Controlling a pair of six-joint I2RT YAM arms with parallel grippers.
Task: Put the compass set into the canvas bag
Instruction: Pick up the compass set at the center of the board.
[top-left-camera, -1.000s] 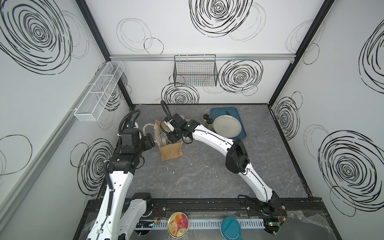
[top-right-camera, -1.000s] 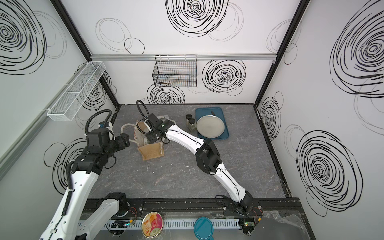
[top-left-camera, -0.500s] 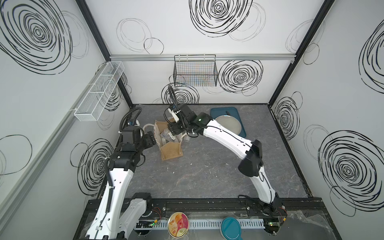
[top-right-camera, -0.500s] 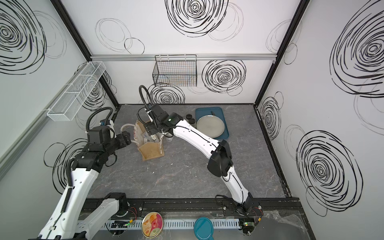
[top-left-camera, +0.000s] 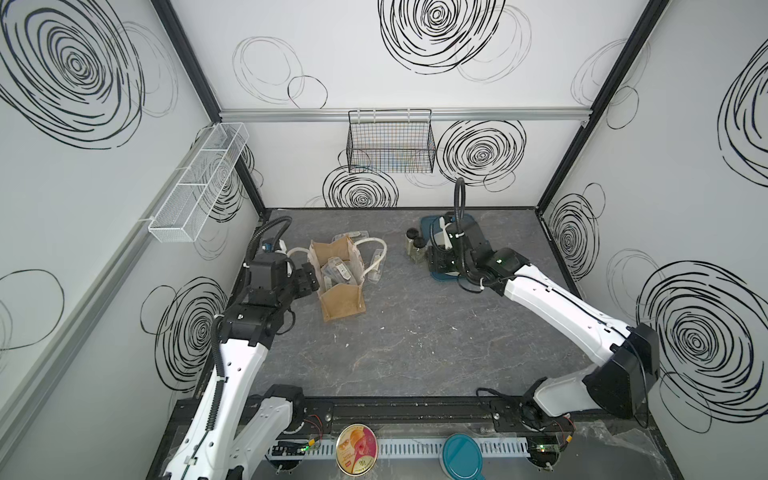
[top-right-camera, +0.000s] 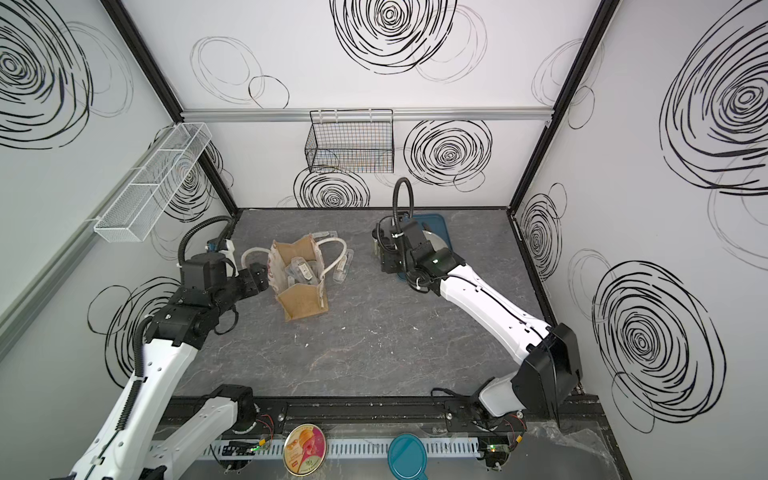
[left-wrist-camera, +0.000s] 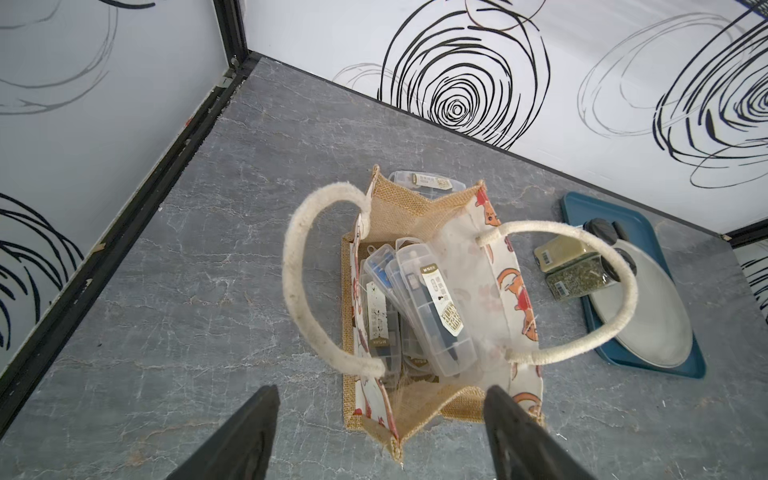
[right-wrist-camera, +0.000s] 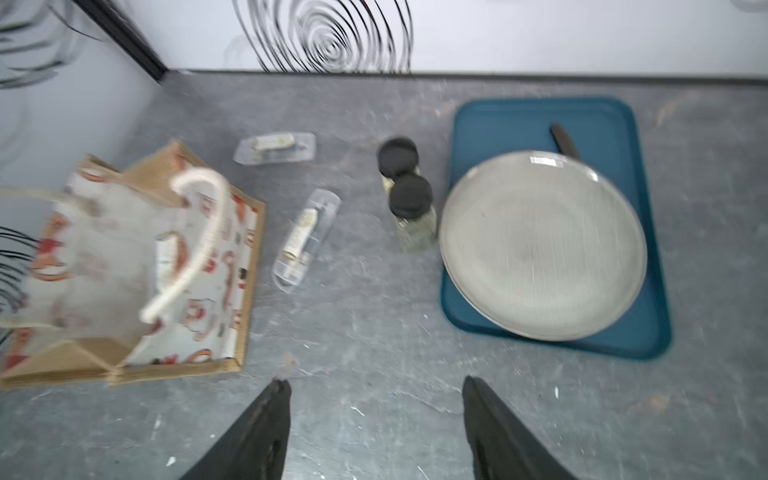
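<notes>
The canvas bag (top-left-camera: 341, 286) (left-wrist-camera: 469, 249) stands open at the table's left, its rope handles splayed to both sides. Several clear-cased compass sets (left-wrist-camera: 432, 307) (top-left-camera: 336, 270) lie inside it. Another compass set (right-wrist-camera: 305, 239) (top-left-camera: 376, 266) lies on the table just right of the bag, and one more (right-wrist-camera: 274, 147) (left-wrist-camera: 419, 183) behind it. My left gripper (top-left-camera: 311, 280) (left-wrist-camera: 380, 399) is open beside the bag's left end, with nothing between its fingers. Right gripper (top-left-camera: 436, 259) (right-wrist-camera: 374, 386) hangs open and empty over bare table by the jars.
Two black-capped spice jars (right-wrist-camera: 409, 208) (top-left-camera: 415, 245) stand beside a blue tray (right-wrist-camera: 540, 120) holding a grey plate (right-wrist-camera: 540, 245). A black wire basket (top-left-camera: 390, 143) and a white mesh shelf (top-left-camera: 199, 183) hang on the walls. A round tin (top-left-camera: 356, 449) and teal lid (top-left-camera: 462, 455) lie at the front rail.
My right arm has pulled away from above the bag and swung right to the jars and tray. The left arm has barely moved.
</notes>
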